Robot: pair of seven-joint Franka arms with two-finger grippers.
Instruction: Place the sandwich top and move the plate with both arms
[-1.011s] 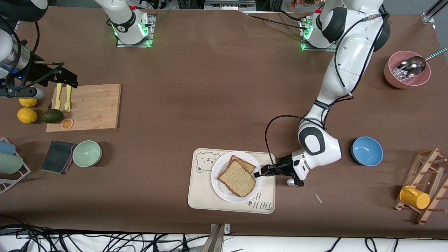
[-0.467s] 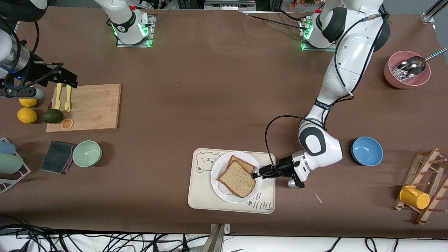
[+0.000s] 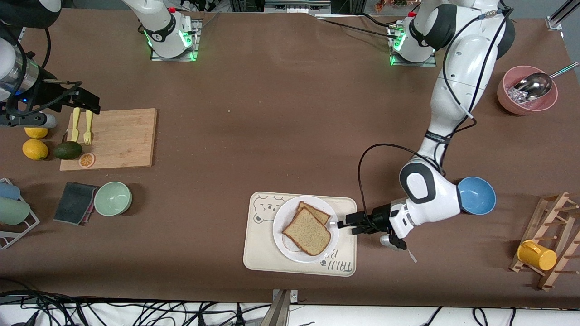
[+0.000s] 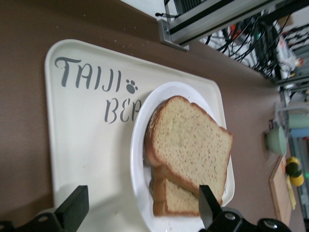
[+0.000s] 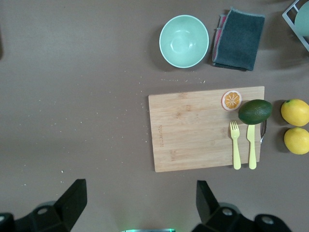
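My left gripper (image 3: pixel 343 223) sits low at centre-right of the front view, fingers (image 4: pixel 72 210) spread apart and holding nothing, just beside the rim of the plate (image 3: pixel 281 216). The sandwich top (image 3: pixel 307 231) lies on the plate, partly covering a browner slice (image 3: pixel 319 213) (both are clear in my left wrist view). The plate rests on the cream tray (image 3: pixel 258 249). My right gripper (image 3: pixel 86 100) waits at the upper left of the frame, over the cutting board (image 3: pixel 122 136), fingers (image 5: pixel 72 195) also wide apart.
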